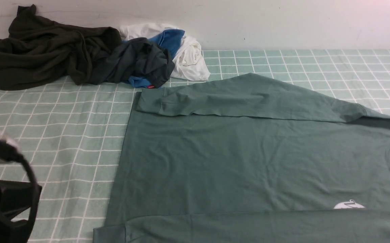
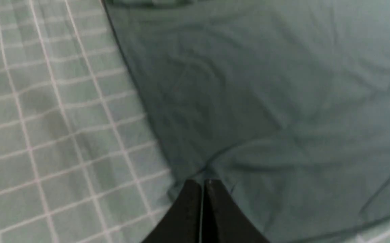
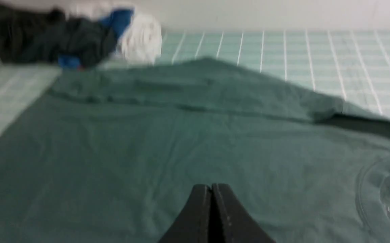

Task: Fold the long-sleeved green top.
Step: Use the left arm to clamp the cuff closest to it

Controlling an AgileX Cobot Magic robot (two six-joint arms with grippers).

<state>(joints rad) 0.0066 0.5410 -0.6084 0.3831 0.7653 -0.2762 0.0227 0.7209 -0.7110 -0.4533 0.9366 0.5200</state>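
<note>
No legible text or labels.

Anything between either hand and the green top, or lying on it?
Nothing visible. The left hand and right hand hang shut near the teal-green cotton top; nothing lies on it. The heap of dark, blue and white clothes sits beyond its far-left corner.
</note>
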